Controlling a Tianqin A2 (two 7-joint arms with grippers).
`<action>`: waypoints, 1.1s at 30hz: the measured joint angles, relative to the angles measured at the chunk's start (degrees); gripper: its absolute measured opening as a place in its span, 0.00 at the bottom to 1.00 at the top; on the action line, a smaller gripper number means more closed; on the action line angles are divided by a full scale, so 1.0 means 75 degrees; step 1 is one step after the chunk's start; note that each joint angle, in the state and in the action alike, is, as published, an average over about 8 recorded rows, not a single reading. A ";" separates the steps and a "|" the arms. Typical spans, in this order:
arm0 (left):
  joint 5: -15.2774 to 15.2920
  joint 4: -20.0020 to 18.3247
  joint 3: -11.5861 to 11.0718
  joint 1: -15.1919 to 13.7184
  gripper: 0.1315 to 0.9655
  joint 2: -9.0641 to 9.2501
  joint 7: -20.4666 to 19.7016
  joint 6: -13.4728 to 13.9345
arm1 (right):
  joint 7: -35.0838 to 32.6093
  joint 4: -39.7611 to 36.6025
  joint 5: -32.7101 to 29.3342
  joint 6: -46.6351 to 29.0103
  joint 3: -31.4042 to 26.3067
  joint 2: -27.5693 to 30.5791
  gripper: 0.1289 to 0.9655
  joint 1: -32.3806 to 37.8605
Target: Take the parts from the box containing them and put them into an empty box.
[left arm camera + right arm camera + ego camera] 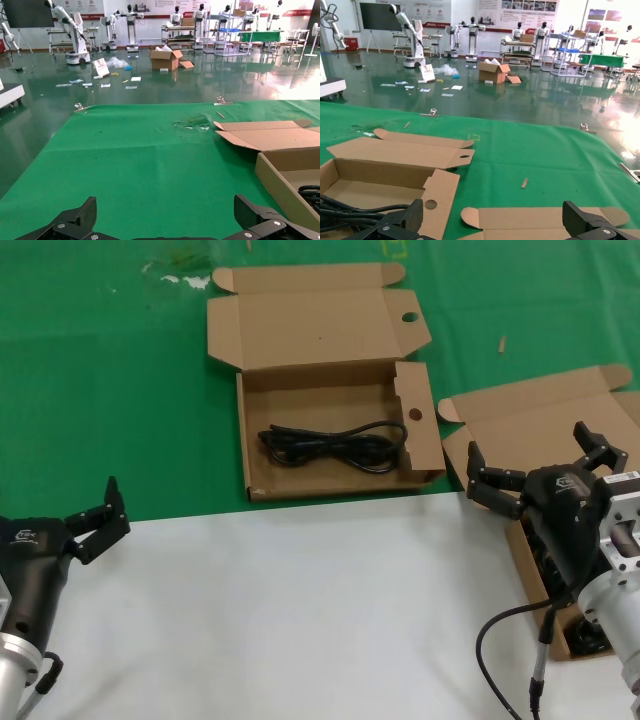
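Hovering over the box without holes (520, 425) at the counter's (300, 610) right edge, the right hand (545, 465) has its fingers spread wide and holds nothing. One coiled black cable (335, 445) lies inside the punched-hole box (425, 440) at centre. More cables (590, 640) show dark beneath the right arm. The left hand (95, 520) waits open, low at left.

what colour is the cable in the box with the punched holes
Black cable, clearest in the head view.
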 joint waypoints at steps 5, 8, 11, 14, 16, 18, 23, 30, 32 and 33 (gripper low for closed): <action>0.0000 0.0000 0.0000 0.0000 1.00 0.0000 0.0002 0.0000 | 0.0000 0.0000 0.0000 0.0000 0.0000 0.0000 1.00 0.0000; 0.0000 0.0000 0.0000 0.0000 1.00 0.0000 0.0002 0.0000 | 0.0000 0.0000 0.0000 0.0000 0.0000 0.0000 1.00 0.0000; 0.0000 0.0000 0.0000 0.0000 1.00 0.0000 0.0002 0.0000 | 0.0000 0.0000 0.0000 0.0000 0.0000 0.0000 1.00 0.0000; 0.0000 0.0000 0.0000 0.0000 1.00 0.0000 0.0002 0.0000 | 0.0000 0.0000 0.0000 0.0000 0.0000 0.0000 1.00 0.0000; 0.0000 0.0000 0.0000 0.0000 1.00 0.0000 0.0002 0.0000 | 0.0000 0.0000 0.0000 0.0000 0.0000 0.0000 1.00 0.0000; 0.0000 0.0000 0.0000 0.0000 1.00 0.0000 0.0002 0.0000 | 0.0000 0.0000 0.0000 0.0000 0.0000 0.0000 1.00 0.0000; 0.0000 0.0000 0.0000 0.0000 1.00 0.0000 0.0002 0.0000 | 0.0000 0.0000 0.0000 0.0000 0.0000 0.0000 1.00 0.0000; 0.0000 0.0000 0.0000 0.0000 1.00 0.0000 0.0002 0.0000 | 0.0000 0.0000 0.0000 0.0000 0.0000 0.0000 1.00 0.0000; 0.0000 0.0000 0.0000 0.0000 1.00 0.0000 0.0002 0.0000 | 0.0000 0.0000 0.0000 0.0000 0.0000 0.0000 1.00 0.0000; 0.0000 0.0000 0.0000 0.0000 1.00 0.0000 0.0002 0.0000 | 0.0000 0.0000 0.0000 0.0000 0.0000 0.0000 1.00 0.0000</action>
